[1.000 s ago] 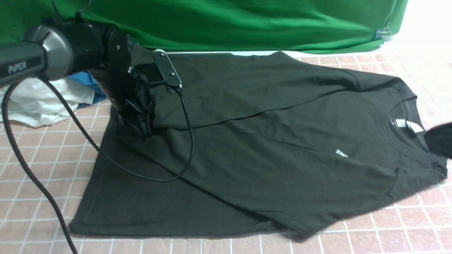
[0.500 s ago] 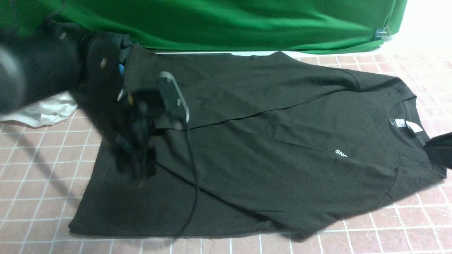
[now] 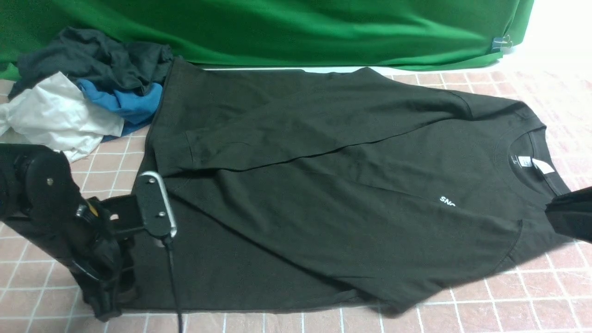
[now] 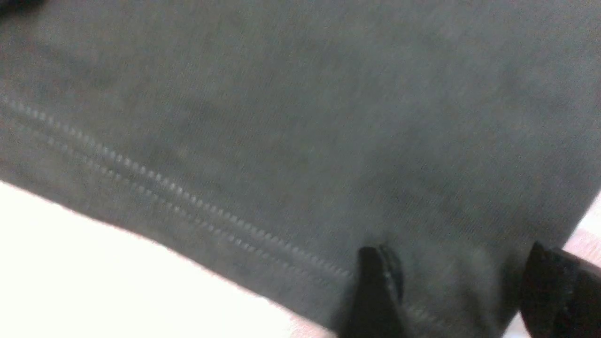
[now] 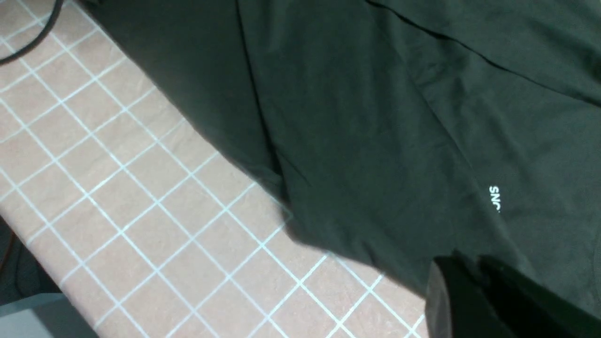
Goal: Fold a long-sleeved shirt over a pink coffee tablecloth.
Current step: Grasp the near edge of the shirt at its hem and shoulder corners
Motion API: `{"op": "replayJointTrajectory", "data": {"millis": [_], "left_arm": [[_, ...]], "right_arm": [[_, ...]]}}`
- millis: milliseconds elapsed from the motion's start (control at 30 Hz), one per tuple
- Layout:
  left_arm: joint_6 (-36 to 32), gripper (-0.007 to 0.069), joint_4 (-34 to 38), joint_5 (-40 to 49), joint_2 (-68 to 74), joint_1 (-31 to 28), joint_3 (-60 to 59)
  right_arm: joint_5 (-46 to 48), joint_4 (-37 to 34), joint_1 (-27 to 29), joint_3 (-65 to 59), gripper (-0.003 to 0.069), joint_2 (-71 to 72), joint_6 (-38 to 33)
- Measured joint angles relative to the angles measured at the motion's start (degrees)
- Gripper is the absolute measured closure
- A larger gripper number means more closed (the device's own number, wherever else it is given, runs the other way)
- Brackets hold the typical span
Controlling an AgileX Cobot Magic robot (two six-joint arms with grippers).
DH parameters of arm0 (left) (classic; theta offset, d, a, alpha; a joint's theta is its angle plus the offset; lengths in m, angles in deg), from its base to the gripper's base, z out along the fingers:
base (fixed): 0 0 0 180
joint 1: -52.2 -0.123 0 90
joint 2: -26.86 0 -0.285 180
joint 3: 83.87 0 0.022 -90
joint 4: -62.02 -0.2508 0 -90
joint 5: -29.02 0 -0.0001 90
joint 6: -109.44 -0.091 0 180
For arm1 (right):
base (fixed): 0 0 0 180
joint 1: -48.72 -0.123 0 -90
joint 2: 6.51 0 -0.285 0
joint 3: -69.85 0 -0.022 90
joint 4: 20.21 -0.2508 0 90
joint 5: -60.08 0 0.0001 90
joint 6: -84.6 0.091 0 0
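Sitting nearest, at the shirt's near left hem corner: left end effector (image 3: 105, 303), lying low over the cloth. Its fingers (image 4: 375, 291) are standing well apart, open and gripping nothing, and the left wrist view is showing flat black fabric and the stitched hem between them. Lying next: long-sleeved shirt (image 3: 323, 208), black, spreading face-up across the pink coffee tablecloth (image 3: 508, 305). Its hem is pointing toward the robot's left and its collar toward the right, and both sleeves are lying folded across the body. Small white print (image 3: 447, 201) is showing in part on the chest, and a white neck label (image 3: 532, 163) is showing inside the collar. Reaching in at the right edge: right end effector (image 3: 570, 216), over the shoulder beside the collar, jaws closed; whether it is pinching cloth cannot be told. Lying farther back, at the far left: heap of dark, blue and white garments (image 3: 92, 92), touching the shirt's far hem corner. Hanging behind everything: green backdrop (image 3: 300, 27).
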Motion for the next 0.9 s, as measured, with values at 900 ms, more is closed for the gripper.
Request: {"op": "replayJointTrajectory", "data": {"millis": [900], "left_arm": [[-9.7,0.0187,-3.3,1.0,4.4,0.0,0.1]], "right_arm": [[-1.7,-3.2,0.0,0.0,0.0596,0.0,0.0]]}}
